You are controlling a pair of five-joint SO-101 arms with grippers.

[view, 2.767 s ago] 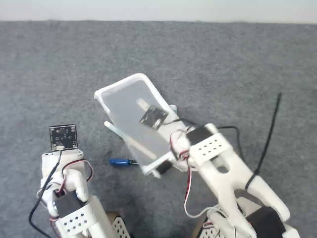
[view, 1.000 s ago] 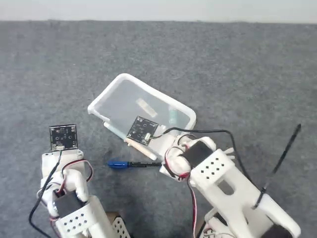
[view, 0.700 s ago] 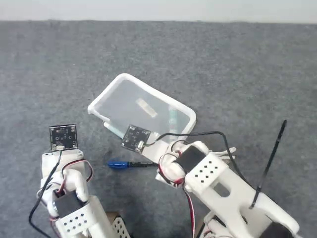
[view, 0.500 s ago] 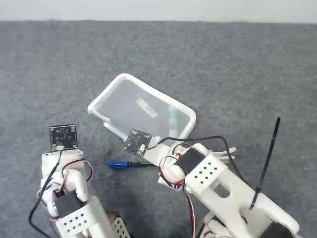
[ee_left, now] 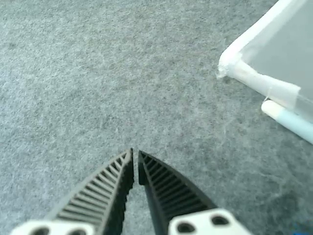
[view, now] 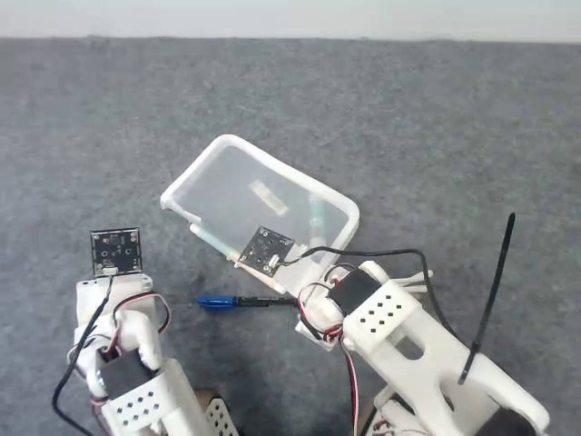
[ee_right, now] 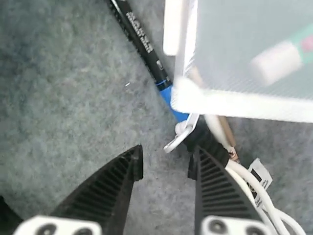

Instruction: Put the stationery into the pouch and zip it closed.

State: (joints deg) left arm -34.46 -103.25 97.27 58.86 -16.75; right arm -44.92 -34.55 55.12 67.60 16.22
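The right gripper (ee_right: 166, 156) hangs low over a grey, felt-like table surface (view: 454, 118). Its ribbed black jaws stand a moderate way apart and hold nothing. A small white zip pull (ee_right: 177, 138) lies on the felt just ahead of the gap between the jaws. Right beyond the pull is a corner of the translucent soft plastic pouch with a white rim (view: 245, 186), which lies flat. A white and green stick-shaped item (ee_right: 276, 58) shows through its wall.

A black-and-blue pen (view: 245, 301) lies on the felt ahead of this gripper, outside the pouch. One end of the pen runs up to the pouch corner. A white cable with a printed tag (ee_right: 247, 178) trails past the outer side of one jaw.

The left gripper (ee_left: 135, 155) is well apart from the pouch, over bare felt. Its jaws are drawn together to a thin slit, with nothing between them. A long white pen (ee_left: 288, 121) lies ahead of it and off to one side, just outside the pouch rim and close to another pouch corner.

The felt is mottled and fibrous and runs to every edge of both wrist views. In the high view it ends at a straight far edge, and beyond that is a pale plain band (view: 290, 18).
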